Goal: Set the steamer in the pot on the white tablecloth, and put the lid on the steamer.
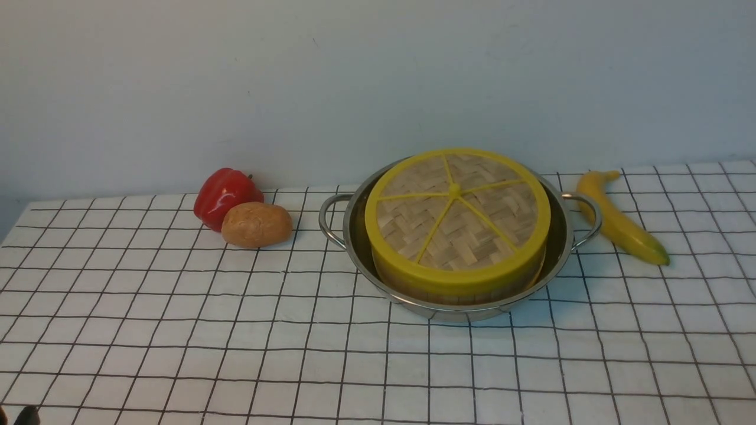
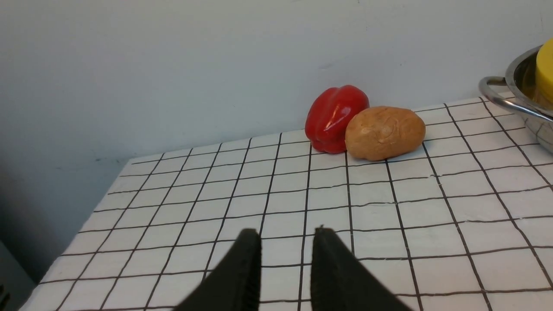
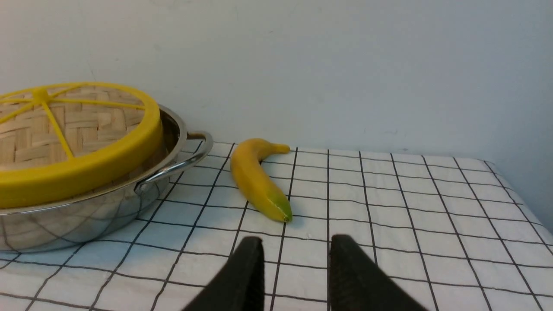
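Observation:
The shiny steel pot (image 1: 460,313) stands on the white tablecloth (image 1: 236,342), right of centre near the wall. Inside it sits the steamer (image 1: 449,294); only a strip of its bamboo wall shows. The woven lid (image 1: 455,206) with its yellow rim and spokes lies flat on top and hides the steamer's inside. My left gripper (image 2: 286,231) hovers high over bare cloth, well to the left of the pot (image 2: 518,108), open and empty. To the right of the pot (image 3: 86,216) and lid (image 3: 65,129), my right gripper (image 3: 298,238) is open with nothing between its fingers.
A red pepper (image 1: 224,195) and a brown potato (image 1: 257,224) lie touching, left of the pot. A banana (image 1: 620,221) lies just beyond the pot's right handle, ahead of my right gripper. A pale wall closes the back. The table's left edge shows in the left wrist view.

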{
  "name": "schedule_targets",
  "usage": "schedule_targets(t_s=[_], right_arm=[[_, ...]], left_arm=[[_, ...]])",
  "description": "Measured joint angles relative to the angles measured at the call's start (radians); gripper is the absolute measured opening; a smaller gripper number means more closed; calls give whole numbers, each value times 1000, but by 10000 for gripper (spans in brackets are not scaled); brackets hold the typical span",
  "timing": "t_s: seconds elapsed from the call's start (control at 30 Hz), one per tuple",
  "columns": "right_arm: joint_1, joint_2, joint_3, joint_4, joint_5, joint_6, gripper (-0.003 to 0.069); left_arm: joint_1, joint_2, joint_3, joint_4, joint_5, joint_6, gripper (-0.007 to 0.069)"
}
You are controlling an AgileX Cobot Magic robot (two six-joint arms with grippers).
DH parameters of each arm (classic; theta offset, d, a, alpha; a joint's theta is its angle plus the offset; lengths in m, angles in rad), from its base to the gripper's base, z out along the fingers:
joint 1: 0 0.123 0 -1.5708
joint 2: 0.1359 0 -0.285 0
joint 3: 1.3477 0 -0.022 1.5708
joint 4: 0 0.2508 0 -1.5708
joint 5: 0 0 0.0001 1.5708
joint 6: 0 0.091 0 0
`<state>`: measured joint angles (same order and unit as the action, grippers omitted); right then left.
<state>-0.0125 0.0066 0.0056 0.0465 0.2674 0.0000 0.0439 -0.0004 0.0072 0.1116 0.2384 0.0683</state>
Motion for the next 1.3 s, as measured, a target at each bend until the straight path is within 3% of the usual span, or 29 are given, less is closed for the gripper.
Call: schedule_targets(t_s=[1.3], right_arm=[[0, -3, 2, 0, 26, 6, 240]], left_arm=[[0, 0, 0, 0, -1, 2, 222]])
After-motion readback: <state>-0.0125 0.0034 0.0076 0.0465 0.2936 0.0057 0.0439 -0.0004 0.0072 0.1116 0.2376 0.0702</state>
